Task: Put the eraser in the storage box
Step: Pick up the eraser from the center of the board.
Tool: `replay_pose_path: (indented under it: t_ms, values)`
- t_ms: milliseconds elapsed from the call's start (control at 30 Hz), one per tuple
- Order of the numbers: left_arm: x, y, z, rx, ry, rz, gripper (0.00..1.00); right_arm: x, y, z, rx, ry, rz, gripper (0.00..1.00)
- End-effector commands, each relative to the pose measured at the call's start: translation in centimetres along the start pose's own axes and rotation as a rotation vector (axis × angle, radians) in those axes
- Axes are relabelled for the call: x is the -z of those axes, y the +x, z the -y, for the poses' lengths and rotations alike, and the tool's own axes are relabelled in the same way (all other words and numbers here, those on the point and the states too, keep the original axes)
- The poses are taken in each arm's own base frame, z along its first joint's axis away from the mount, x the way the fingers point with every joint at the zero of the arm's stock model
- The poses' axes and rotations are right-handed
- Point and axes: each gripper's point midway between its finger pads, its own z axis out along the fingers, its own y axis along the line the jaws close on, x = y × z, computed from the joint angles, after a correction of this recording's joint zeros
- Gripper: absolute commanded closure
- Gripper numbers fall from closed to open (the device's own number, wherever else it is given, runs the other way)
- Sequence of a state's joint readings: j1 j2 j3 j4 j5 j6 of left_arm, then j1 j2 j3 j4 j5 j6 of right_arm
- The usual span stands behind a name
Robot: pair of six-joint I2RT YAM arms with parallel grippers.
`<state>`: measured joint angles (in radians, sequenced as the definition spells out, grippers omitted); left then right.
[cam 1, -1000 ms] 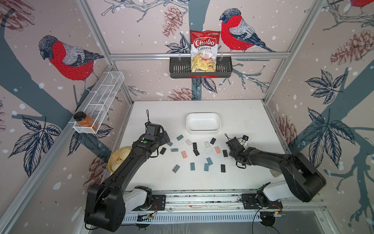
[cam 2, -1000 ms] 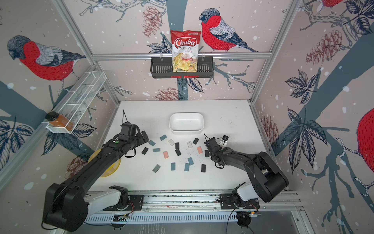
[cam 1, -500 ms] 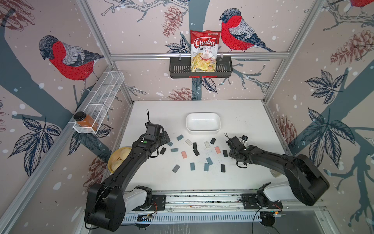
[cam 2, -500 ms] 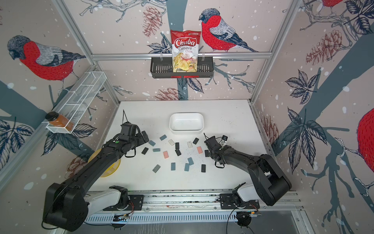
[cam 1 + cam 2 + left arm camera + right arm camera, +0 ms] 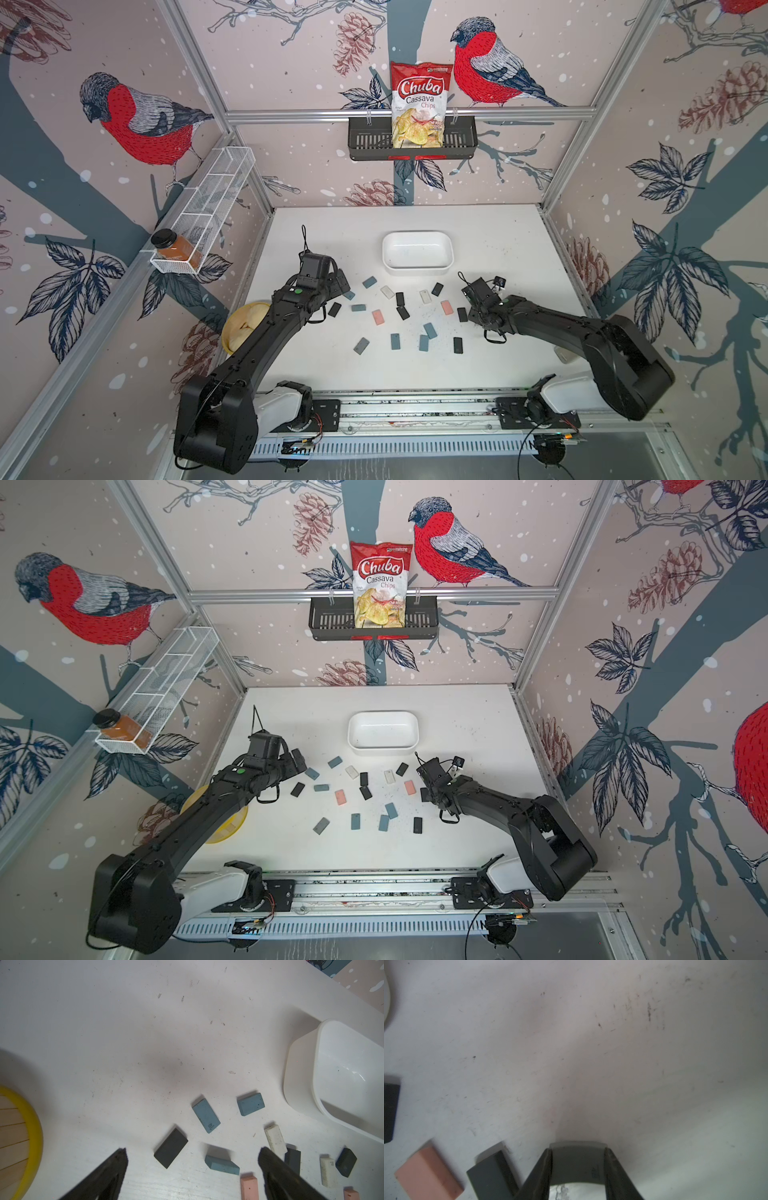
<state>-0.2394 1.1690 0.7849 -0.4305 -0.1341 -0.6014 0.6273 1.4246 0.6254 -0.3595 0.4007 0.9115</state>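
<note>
right wrist: right hand (image 5: 577, 1150) clamps grey eraser (image 5: 577, 1164), partly hidden; left hand (image 5: 192, 1152) agape, empty.

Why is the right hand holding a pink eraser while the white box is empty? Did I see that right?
Not quite. The eraser in the right hand is dark grey, not pink; the right wrist view shows it clamped there. A pink eraser lies loose nearby. The white box is empty.

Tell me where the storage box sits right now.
In both top views the storage box sits mid-table toward the back, just behind the scattered erasers.
</note>
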Motion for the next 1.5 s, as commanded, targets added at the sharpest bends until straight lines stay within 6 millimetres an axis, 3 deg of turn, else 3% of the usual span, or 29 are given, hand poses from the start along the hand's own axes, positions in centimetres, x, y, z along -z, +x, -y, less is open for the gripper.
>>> replay_pose_path:
  t_ms: [0, 200, 567, 1000, 1233, 1467]
  values:
    - [0.0, 0.3, -0.2, -0.012, -0.011, -0.013, 0.01, -0.9, 1.5, 1.0, 0.031, 0.04, -0.041, 0.58]
    - [-0.1, 0.4, -0.3, -0.013, -0.014, -0.017, 0.01, -1.5, 3.1, 1.6, 0.038, 0.06, -0.065, 0.54]
    - [-0.1, 0.5, -0.2, -0.015, -0.013, -0.022, 0.01, -1.9, 3.4, 1.5, 0.03, 0.057, -0.068, 0.56]
    - [-0.1, 0.5, -0.2, -0.013, -0.011, -0.023, 0.01, 1.6, -1.2, 0.7, 0.003, 0.041, 0.053, 0.56]
    - [-0.1, 0.6, -0.2, -0.012, -0.008, -0.024, 0.01, 2.0, -1.9, 0.3, 0.002, 0.035, 0.064, 0.56]
    - [-0.2, 0.9, -0.1, -0.009, -0.005, -0.032, 0.01, 4.2, -5.5, -3.3, 0.016, -0.047, 0.114, 0.56]
